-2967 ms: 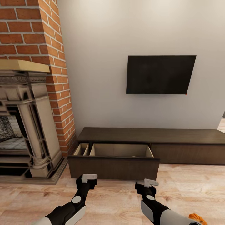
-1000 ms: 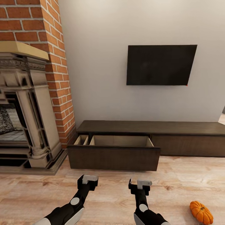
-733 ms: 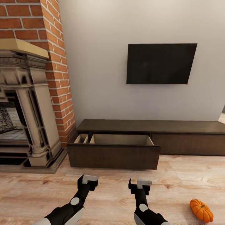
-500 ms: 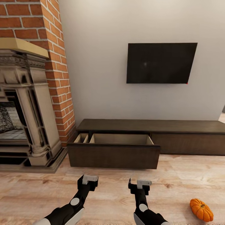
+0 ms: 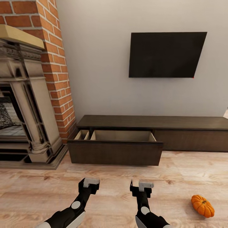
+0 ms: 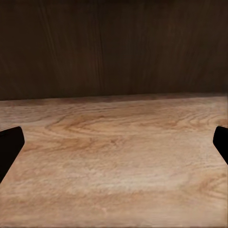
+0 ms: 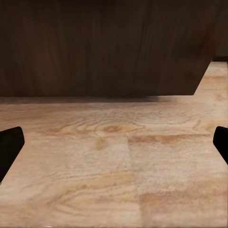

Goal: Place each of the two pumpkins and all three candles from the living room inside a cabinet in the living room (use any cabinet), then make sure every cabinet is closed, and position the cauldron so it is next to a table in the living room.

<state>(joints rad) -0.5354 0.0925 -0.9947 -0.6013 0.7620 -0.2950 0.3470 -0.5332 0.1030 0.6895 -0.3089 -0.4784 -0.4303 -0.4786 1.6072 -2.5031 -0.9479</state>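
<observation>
One orange pumpkin (image 5: 202,205) lies on the wooden floor at the lower right, to the right of my right arm. The long dark cabinet (image 5: 177,123) runs along the wall ahead, and its left drawer (image 5: 115,153) is pulled out, showing a tan inside. What lies in the drawer is hidden by its front. My left gripper (image 5: 91,181) and right gripper (image 5: 145,184) hover over the floor short of the drawer, both open and empty. The left wrist view has the left gripper (image 6: 114,145) facing the dark drawer front (image 6: 114,47). The right gripper (image 7: 114,142) faces the drawer's right end (image 7: 104,47).
An ornate fireplace (image 5: 28,95) with a raised hearth step (image 5: 47,164) stands at the left beside a brick column (image 5: 57,63). A black TV (image 5: 166,54) hangs on the wall above the cabinet. Bare wooden floor (image 5: 183,177) stretches between me and the cabinet.
The whole view has shifted, with the cabinet and TV now higher in the picture. The pumpkin, first only an edge beside my right arm, now lies in full sight. My right gripper swung slightly left.
</observation>
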